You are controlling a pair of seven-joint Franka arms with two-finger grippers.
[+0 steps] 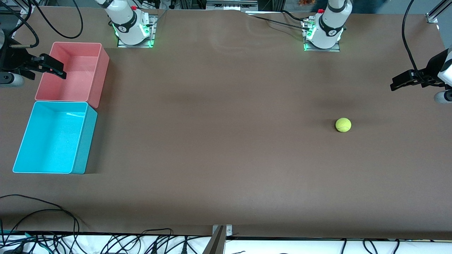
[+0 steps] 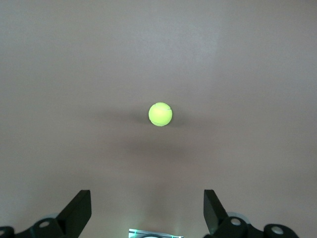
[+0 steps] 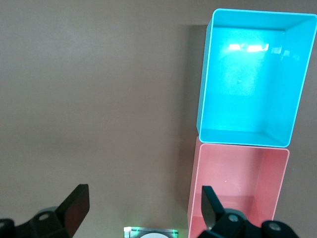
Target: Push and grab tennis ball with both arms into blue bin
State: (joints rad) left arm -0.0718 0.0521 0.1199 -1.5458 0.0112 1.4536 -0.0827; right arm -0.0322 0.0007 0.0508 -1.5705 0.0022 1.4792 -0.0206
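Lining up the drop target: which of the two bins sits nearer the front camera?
The blue bin. It lies lower in the front view than the pink bin, which it touches end to end at the right arm's end of the table.

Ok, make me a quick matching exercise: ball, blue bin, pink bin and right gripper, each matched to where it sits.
Things:
1. ball
2. blue bin
3. pink bin
4. right gripper

Places:
A. open, over the pink bin's rim
B. on bare table toward the left arm's end
C. against the blue bin, farther from the front camera
D. toward the right arm's end, nearer the front camera than the pink bin

Pairs: 1-B, 2-D, 3-C, 4-A
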